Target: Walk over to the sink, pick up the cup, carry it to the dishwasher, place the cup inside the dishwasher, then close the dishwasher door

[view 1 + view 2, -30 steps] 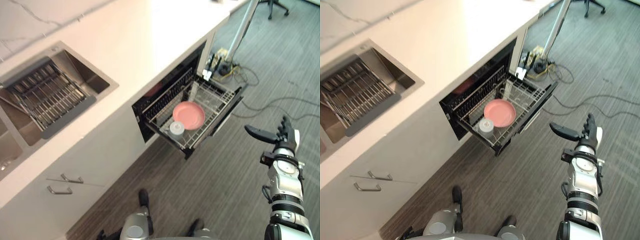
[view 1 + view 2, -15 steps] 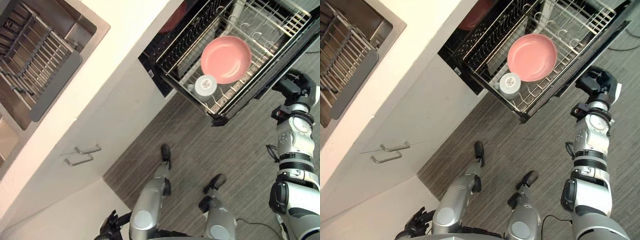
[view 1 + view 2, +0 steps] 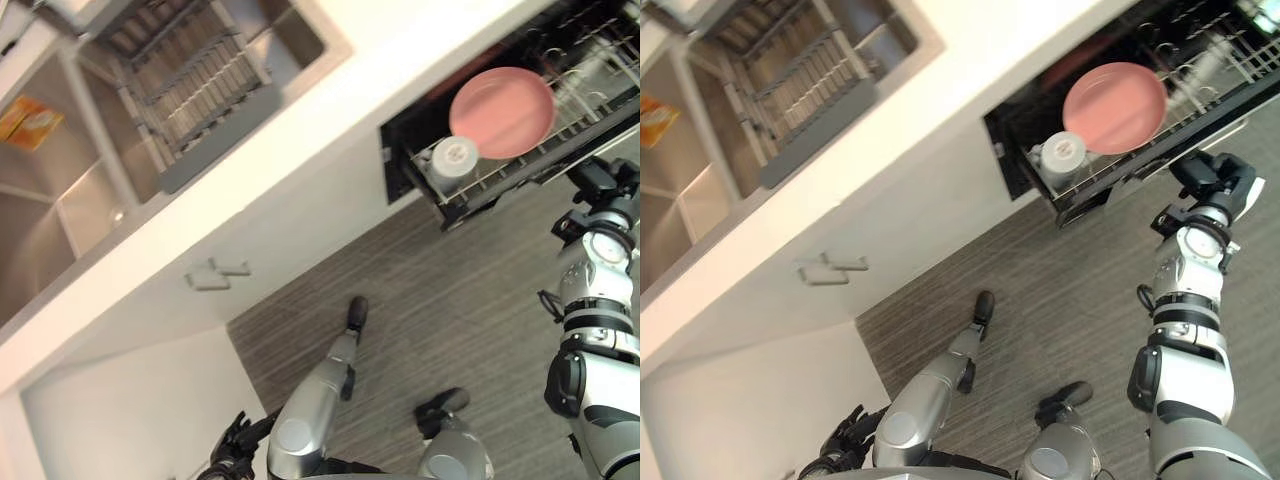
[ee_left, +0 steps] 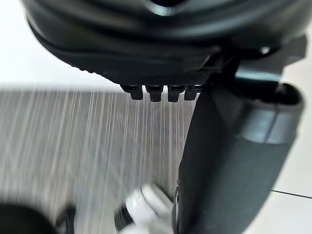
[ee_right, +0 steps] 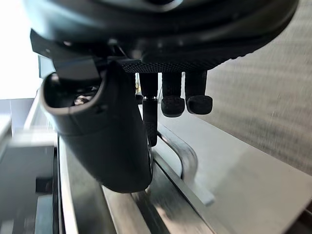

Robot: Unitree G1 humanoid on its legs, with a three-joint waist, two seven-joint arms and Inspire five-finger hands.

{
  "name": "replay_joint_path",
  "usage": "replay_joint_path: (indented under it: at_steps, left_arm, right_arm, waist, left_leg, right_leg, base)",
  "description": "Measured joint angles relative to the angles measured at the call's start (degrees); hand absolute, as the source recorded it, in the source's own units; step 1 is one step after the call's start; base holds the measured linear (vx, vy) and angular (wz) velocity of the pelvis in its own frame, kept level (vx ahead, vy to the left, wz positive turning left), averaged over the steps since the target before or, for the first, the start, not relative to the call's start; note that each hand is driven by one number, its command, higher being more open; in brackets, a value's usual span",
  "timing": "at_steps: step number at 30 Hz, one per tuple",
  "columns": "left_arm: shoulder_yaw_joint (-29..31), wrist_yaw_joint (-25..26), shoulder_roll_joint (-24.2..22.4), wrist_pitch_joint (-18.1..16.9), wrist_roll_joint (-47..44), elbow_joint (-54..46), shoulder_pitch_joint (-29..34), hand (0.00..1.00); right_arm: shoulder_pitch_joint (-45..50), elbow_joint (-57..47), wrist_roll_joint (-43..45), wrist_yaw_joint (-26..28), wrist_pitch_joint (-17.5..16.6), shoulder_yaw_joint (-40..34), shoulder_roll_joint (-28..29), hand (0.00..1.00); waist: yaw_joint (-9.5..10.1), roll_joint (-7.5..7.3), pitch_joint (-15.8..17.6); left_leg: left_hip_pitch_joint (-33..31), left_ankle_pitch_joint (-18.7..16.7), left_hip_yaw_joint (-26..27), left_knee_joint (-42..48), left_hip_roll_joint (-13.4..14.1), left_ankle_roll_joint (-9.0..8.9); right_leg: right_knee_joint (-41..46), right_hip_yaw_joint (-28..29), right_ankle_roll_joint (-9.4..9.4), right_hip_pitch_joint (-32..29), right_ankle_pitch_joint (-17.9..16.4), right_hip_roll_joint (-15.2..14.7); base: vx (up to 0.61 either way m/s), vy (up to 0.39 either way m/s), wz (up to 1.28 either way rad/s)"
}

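Note:
The pale cup [image 3: 455, 160] lies in the pulled-out dishwasher rack [image 3: 1092, 181], right beside a pink plate [image 3: 502, 112]. The dishwasher door [image 5: 243, 170] stands upright at the rack's outer end. My right hand [image 3: 1215, 178] is at the door's outer edge with its fingers [image 5: 173, 104] curled, holding nothing. In the right wrist view those fingers sit just above the door's silver bar handle [image 5: 187, 158], not wrapped round it. My left hand [image 3: 235, 450] hangs low by my side, fingers relaxed and empty.
A white counter [image 3: 330, 130] runs above the dishwasher, with a steel sink holding a drying rack [image 3: 200, 80] and an orange packet [image 3: 25, 115] farther along. Cabinet handles [image 3: 215, 275] stick out below. A white panel [image 3: 120, 420] stands close at my left; grey carpet [image 3: 450, 310] lies underfoot.
The camera has swung and tilted, so the whole picture has shifted. My right hand went from straight fingers away from the dishwasher to curled fingers at the door's edge.

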Motion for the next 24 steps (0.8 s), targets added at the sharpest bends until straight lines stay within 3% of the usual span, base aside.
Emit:
replay_joint_path:
  at_steps: [4, 5, 6, 10, 13, 16, 18, 21, 24]
  left_arm:
    - [-2.2, -6.2, 0.4, -0.2, -0.3, -2.0, 1.2, 1.00]
    - [-3.0, -7.8, 0.5, -0.3, -0.5, -2.1, 1.3, 1.00]
    - [-3.4, -9.1, 0.6, -0.3, -1.4, -2.2, 1.9, 1.00]
    - [-5.1, -10.7, 1.9, 1.4, -5.1, -2.3, 2.0, 1.00]
    - [-5.1, -10.7, 2.5, 2.6, -5.3, -2.3, 1.2, 1.00]
    - [-4.7, -10.7, 2.5, 2.7, -5.3, -1.8, 0.9, 1.00]
    - [-2.7, -10.6, 2.5, 2.4, -5.2, -0.4, 0.9, 1.00]
    - [2.0, -9.5, 2.5, 2.2, -4.6, 2.3, 1.0, 1.00]
    - [4.6, -9.0, 2.4, 1.6, -3.6, 3.2, 1.1, 1.00]
  right_arm:
    - [-7.3, 6.5, 0.5, -0.3, 0.6, 5.4, 1.2, 0.00]
    - [-8.8, 8.0, 0.4, -1.3, 0.7, 5.6, 1.2, 1.00]
    - [-9.3, 8.8, 0.3, -2.9, 0.2, 5.3, 1.4, 1.00]
    - [-11.2, 9.0, -4.9, -1.0, 1.9, 12.2, 0.9, 1.00]
    - [-11.7, 9.5, -4.9, 1.3, 2.0, 12.8, 1.4, 1.00]
    - [-4.6, 3.9, -1.7, 6.5, -0.9, 10.9, 4.7, 1.00]
    - [5.8, -0.8, -0.6, 10.4, -4.7, 10.0, 10.1, 1.00]
    - [23.9, 0.3, 1.4, 14.9, -6.1, 8.5, 21.1, 1.00]
    - [35.0, 5.3, 2.7, 18.6, -7.0, 5.4, 27.6, 1.00]
  waist:
    - [2.15, 0.93, -0.7]
    - [3.01, 1.31, -1.0]
    - [3.07, 1.35, -1.0]
    - [2.76, 1.60, -1.2]
    - [3.11, 1.59, -1.2]
    - [3.27, 1.20, -1.5]
    - [2.97, -0.46, -2.3]
    - [1.46, -4.67, -4.0]
    - [-0.10, -7.10, -4.8]
  left_leg:
    - [1.1, 0.4, -3.1, 0.0, -1.2, -0.59]
    - [1.1, 0.4, -3.3, 0.0, -1.2, -0.62]
    - [1.2, 0.5, -3.3, 0.0, -1.0, -0.63]
    - [1.3, 0.7, -2.5, -0.2, 0.5, -1.01]
    - [1.4, 1.2, -1.9, -1.1, 2.7, -1.77]
    - [1.5, 1.1, -0.1, -1.1, 4.8, -2.54]
    - [1.6, 1.1, 1.5, -1.1, 5.9, -2.74]
    - [2.7, 0.9, 4.7, -1.1, 6.5, -2.99]
    - [3.5, 0.0, 7.3, -1.1, 7.1, -3.31]
  right_leg:
    - [2.4, -1.5, -0.04, 2.8, -3.1, -0.5]
    - [2.4, -1.5, -0.11, 3.0, -3.3, -0.3]
    - [2.4, -1.2, -0.24, 3.1, -3.4, 0.0]
    - [1.2, 0.0, -0.32, 2.8, -3.5, 1.6]
    - [0.2, 0.9, -0.35, 2.0, -3.5, 3.8]
    - [-1.7, 2.3, -0.88, 1.6, -3.0, 5.9]
    - [-3.2, 3.2, -1.28, 1.6, -2.5, 7.3]
    - [-6.1, 4.7, -1.20, 2.7, -1.2, 8.7]
    - [-8.2, 6.9, -1.05, 2.9, 0.1, 9.3]
  base:
    - [0.02, -0.060, 0.50]
    - [0.02, -0.045, 0.28]
    - [0.01, -0.031, 0.06]
    - [-0.03, -0.016, -0.13]
    - [-0.07, -0.039, -0.17]
    - [-0.05, -0.007, -0.26]
    - [-0.02, -0.017, -0.21]
    - [0.00, -0.009, -0.22]
    - [-0.03, 0.037, -0.37]
